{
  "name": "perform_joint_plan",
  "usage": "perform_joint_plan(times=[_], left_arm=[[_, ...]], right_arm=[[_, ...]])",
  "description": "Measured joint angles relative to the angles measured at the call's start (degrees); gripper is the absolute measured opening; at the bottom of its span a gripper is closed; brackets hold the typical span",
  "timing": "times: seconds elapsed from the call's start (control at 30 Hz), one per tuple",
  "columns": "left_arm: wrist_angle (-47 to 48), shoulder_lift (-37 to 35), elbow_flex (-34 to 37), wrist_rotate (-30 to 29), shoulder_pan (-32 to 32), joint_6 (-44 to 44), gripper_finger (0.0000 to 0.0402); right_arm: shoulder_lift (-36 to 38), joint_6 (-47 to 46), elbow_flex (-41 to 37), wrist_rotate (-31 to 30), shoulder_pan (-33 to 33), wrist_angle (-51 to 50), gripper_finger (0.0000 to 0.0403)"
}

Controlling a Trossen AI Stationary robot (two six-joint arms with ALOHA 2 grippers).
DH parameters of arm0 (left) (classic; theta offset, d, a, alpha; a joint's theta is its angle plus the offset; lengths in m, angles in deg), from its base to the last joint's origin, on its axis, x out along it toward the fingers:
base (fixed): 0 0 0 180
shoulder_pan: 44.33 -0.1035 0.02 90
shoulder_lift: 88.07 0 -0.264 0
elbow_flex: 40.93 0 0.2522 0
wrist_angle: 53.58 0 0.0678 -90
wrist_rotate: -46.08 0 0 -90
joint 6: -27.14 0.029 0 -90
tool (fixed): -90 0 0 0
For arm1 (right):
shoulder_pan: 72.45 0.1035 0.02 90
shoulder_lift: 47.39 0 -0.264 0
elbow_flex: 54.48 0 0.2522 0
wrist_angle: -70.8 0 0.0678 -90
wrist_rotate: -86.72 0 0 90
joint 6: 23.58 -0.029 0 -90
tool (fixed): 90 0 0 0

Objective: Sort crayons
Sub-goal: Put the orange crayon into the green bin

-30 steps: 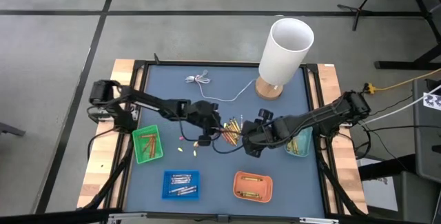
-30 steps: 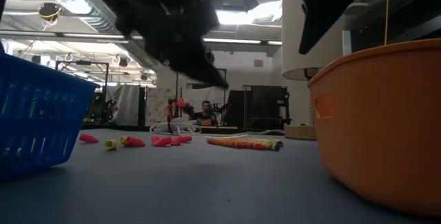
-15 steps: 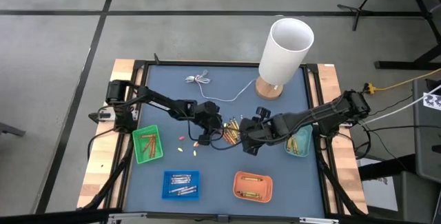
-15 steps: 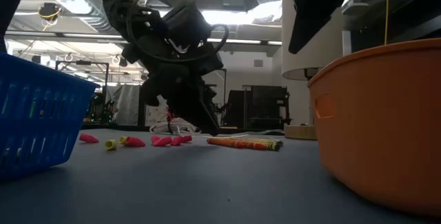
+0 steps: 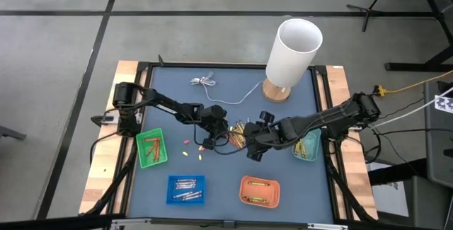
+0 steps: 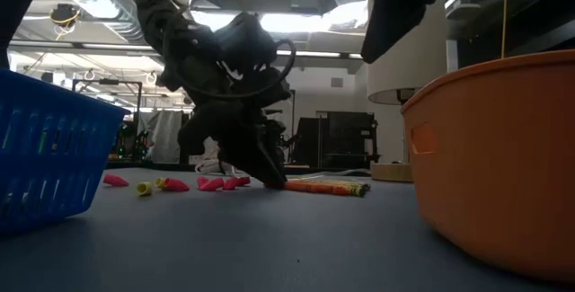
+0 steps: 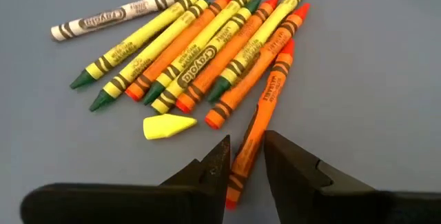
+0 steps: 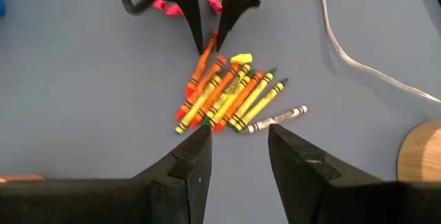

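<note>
Here, left fingers [image 7: 244, 165] straddle 1 paper-wrapped orange crayon [image 7: 260, 117], ungripped; right fingers [image 8: 238, 148] spread empty.

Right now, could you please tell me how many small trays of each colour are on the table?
Green tray: 1
Blue tray: 1
Orange tray: 1
Blue-green tray, partly under the right arm: 1
Total: 4
</note>
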State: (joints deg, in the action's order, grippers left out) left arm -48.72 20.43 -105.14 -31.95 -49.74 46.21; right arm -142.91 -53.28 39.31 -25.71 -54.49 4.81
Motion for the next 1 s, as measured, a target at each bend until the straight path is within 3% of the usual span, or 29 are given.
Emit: perform_joint_plan(times=[0.37, 0.57, 0.8, 1.0], left_arm=[[1.35, 0.89, -0.22, 0.18, 0.00, -0.62, 0.0080], [1.70, 0.82, -0.15, 0.15, 0.09, -0.64, 0.0038], [1.95, 0.84, -0.11, -0.08, 0.07, -2.28, 0.0006], [2.06, -0.04, 0.00, 1.35, 0.07, -3.22, 0.0007]], right_arm=[[0.00, 0.00, 0.00, 0.11, 0.00, 0.24, 0.0143], [0.00, 0.02, 0.00, -1.40, 0.00, -0.62, 0.0143], [0.69, -0.77, -0.03, -3.14, 0.07, -10.83, 0.0143], [4.21, -1.95, -7.41, -3.48, 0.02, -4.96, 0.0143]])
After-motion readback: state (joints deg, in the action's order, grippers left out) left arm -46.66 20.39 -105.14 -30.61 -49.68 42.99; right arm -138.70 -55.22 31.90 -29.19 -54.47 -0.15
